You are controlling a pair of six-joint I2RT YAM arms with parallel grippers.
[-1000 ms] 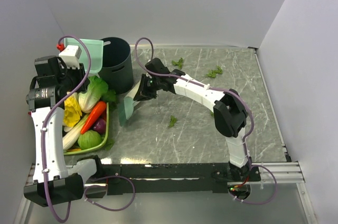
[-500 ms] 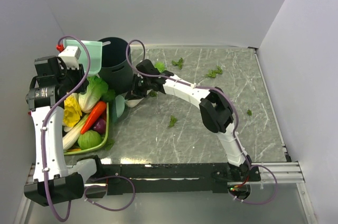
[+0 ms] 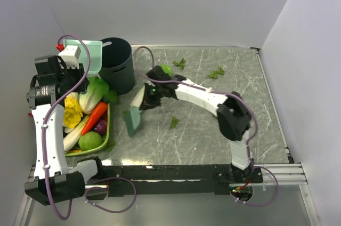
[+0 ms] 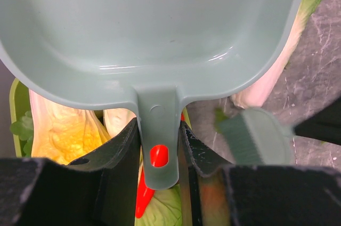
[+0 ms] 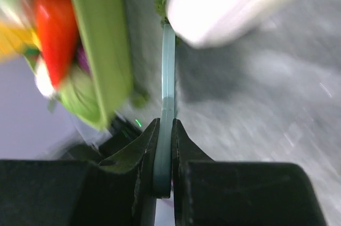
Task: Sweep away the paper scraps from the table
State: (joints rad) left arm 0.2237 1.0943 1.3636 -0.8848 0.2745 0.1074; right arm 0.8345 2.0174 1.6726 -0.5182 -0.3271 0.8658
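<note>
Blur smears the right wrist view. The right hand (image 5: 164, 127) clamps the brush (image 5: 168, 71), arm stretched left over the table (image 3: 202, 140); the left hand (image 4: 158, 135) grips the dustpan (image 4: 149, 23) by its handle. Paper scraps (image 3: 174, 122) lie mid-table and along the far edge.

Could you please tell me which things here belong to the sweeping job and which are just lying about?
Job: scraps, brush, dustpan, table, perhaps the bin.
Lying about: tray, carrot, cabbage.
</note>
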